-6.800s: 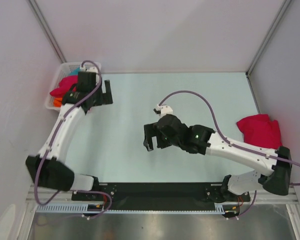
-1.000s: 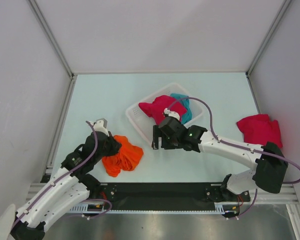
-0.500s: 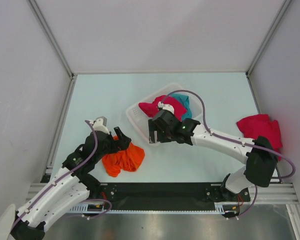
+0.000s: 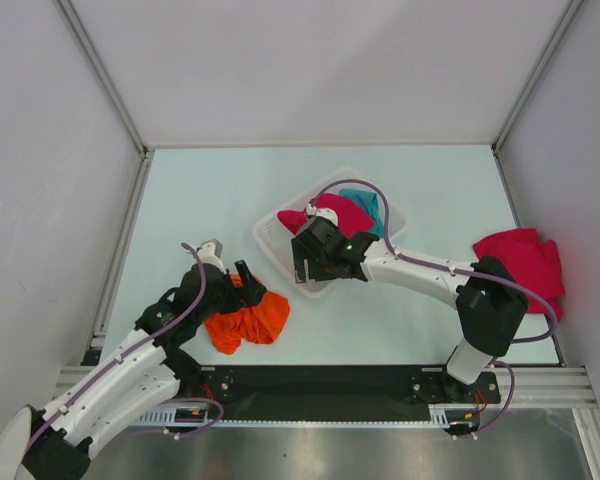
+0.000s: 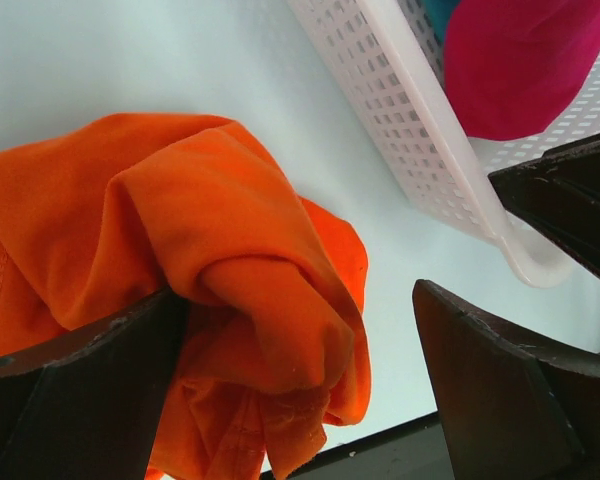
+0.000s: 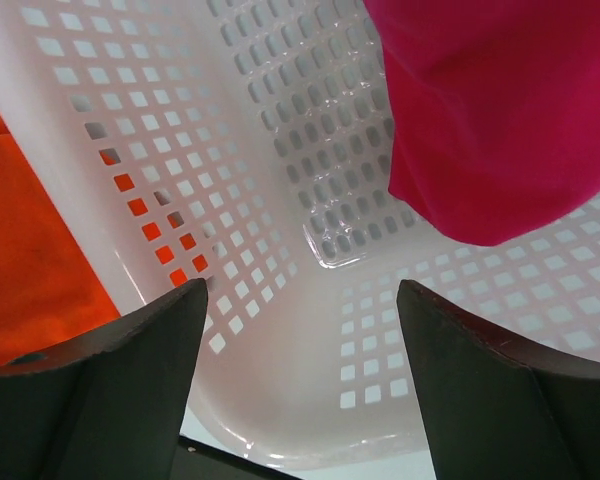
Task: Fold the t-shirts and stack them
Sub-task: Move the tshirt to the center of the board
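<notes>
T-shirts are seen in three places. An orange shirt (image 4: 248, 320) is heaped on the table (image 4: 200, 190) at the near left, just beside the near corner of the basket (image 4: 270, 232) but apart from it. The left hand (image 4: 244, 284) is held low over the far edge of that heap with its fingers spread wide. In the left wrist view a rolled fold of the shirt is seen between the fingers, but below them and touching neither, so nothing is clamped. The right hand (image 4: 302, 268) is placed over the basket's near-left corner, its fingers likewise spread wide and nothing gripped. In its wrist view only mesh wall and floor are seen between them. A magenta shirt (image 4: 335, 215) is bunched inside the basket just beyond that hand, untouched by it, and a teal shirt (image 4: 372, 207) is tucked behind it, partly hidden. A second magenta shirt (image 4: 520, 260) is piled on the table at the far right, well apart from both hands.
</notes>
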Robot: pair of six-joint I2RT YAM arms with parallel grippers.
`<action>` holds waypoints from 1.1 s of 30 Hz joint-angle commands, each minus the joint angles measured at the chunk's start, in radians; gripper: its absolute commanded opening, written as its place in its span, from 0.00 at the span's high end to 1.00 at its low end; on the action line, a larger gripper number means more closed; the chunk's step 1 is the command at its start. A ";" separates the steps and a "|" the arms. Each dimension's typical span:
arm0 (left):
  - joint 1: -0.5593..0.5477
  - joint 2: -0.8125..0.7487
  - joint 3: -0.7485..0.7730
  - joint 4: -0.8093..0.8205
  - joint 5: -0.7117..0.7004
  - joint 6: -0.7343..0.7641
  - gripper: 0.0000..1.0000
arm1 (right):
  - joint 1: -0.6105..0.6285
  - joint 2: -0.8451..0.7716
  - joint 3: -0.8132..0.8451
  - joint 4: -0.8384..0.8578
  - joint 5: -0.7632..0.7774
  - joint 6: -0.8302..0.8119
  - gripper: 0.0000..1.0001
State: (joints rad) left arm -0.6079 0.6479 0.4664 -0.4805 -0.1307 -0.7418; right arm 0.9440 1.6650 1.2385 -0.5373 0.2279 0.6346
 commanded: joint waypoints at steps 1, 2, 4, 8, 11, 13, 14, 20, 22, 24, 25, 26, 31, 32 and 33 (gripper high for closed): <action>-0.003 -0.048 -0.012 0.017 -0.003 -0.039 0.00 | 0.001 0.013 0.042 -0.026 -0.002 -0.024 0.18; -0.003 -0.069 -0.015 0.010 -0.010 -0.039 0.01 | 0.001 0.010 0.044 -0.026 -0.002 -0.026 0.18; -0.003 -0.086 -0.017 -0.003 -0.030 -0.045 0.00 | 0.001 0.001 0.053 -0.026 0.001 -0.033 0.18; -0.003 -0.111 -0.011 -0.035 -0.055 -0.057 0.00 | -0.004 -0.001 0.097 -0.041 0.005 -0.056 0.18; -0.003 -0.123 -0.009 -0.049 -0.082 -0.086 0.01 | 0.010 0.012 0.180 -0.091 0.024 -0.076 0.19; -0.003 -0.134 -0.009 -0.069 -0.115 -0.140 0.01 | 0.028 0.015 0.232 -0.136 0.040 -0.090 0.19; -0.003 -0.152 -0.011 -0.084 -0.148 -0.154 0.00 | 0.035 0.015 0.283 -0.150 0.053 -0.099 0.19; -0.003 -0.286 -0.006 -0.147 -0.262 -0.232 0.01 | 0.071 0.006 0.377 -0.225 0.047 -0.131 0.19; -0.003 -0.310 -0.005 -0.159 -0.294 -0.238 0.01 | 0.072 0.004 0.360 -0.210 0.036 -0.136 0.19; -0.003 -0.326 0.001 -0.178 -0.314 -0.240 0.01 | 0.070 0.012 0.345 -0.193 0.028 -0.136 0.19; -0.003 -0.324 0.006 -0.184 -0.316 -0.238 0.01 | 0.070 0.018 0.334 -0.193 0.027 -0.131 0.19; -0.003 -0.318 0.014 -0.197 -0.316 -0.235 0.00 | 0.070 0.024 0.326 -0.193 0.025 -0.133 0.19; -0.003 -0.306 0.038 -0.216 -0.308 -0.231 0.00 | 0.064 0.059 0.259 -0.130 0.010 -0.136 0.18; -0.003 -0.309 0.041 -0.216 -0.307 -0.228 0.00 | 0.062 0.067 0.239 -0.122 0.008 -0.133 0.18; -0.003 -0.312 0.044 -0.216 -0.303 -0.225 0.00 | 0.061 0.073 0.227 -0.106 0.007 -0.134 0.19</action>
State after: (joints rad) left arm -0.6083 0.3359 0.4603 -0.6872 -0.4168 -0.9600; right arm 1.0115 1.7058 1.5112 -0.6945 0.2470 0.5205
